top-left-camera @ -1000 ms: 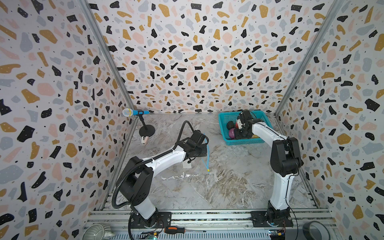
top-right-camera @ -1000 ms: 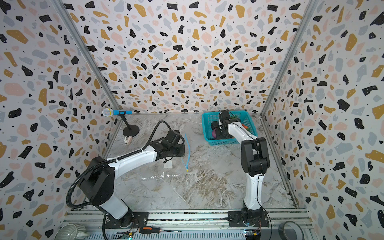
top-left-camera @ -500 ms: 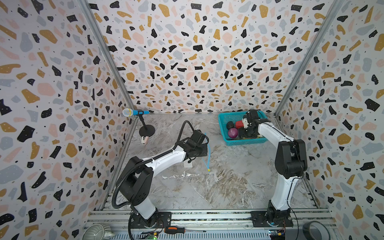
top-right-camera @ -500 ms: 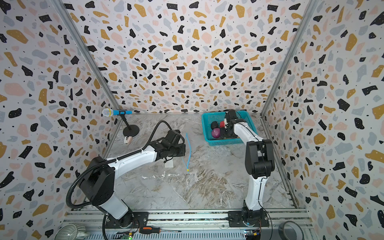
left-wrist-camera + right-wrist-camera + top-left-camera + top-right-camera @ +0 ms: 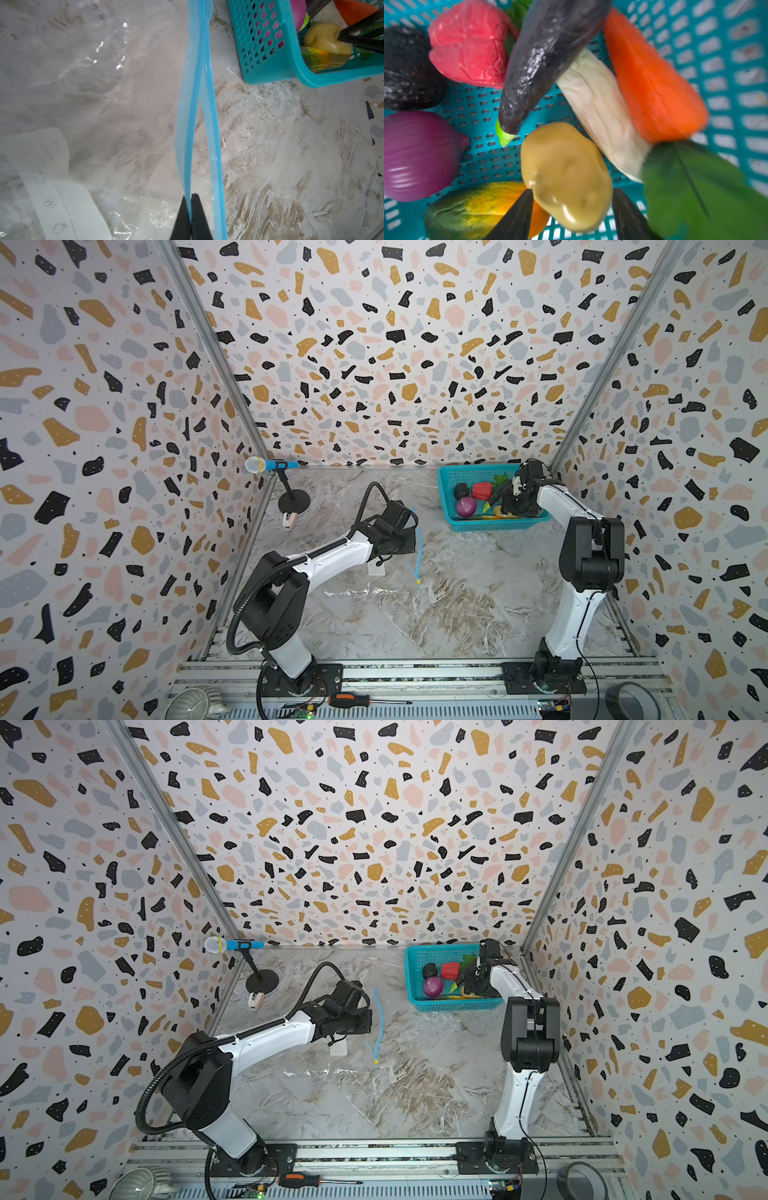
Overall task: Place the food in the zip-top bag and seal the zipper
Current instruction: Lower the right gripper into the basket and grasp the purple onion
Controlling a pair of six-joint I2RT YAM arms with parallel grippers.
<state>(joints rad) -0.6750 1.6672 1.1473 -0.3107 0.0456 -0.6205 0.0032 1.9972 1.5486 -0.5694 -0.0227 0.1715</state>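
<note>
since your right gripper [image 5: 572,191] has slid from the purple onion [image 5: 415,155] end of the teal basket [image 5: 486,524] toward its other end, its jaws now stand apart astride the yellow piece [image 5: 564,176] inside, so a first pick looks close. left gripper [image 5: 190,197] stays clamped on the zipper [image 5: 193,104] lip, with the zip-top bag [image 5: 93,83] beside the basket, nothing in it yet.

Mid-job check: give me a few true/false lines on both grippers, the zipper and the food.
1. The left gripper is shut on the zipper. True.
2. The right gripper holds the carrot above the basket. False: it is open inside the basket, jaws on either side of the yellow piece; the carrot lies in the basket.
3. The mouth of the zip-top bag is sealed. False: its two blue strips stand apart.
4. The purple onion lies in the basket. True.
</note>
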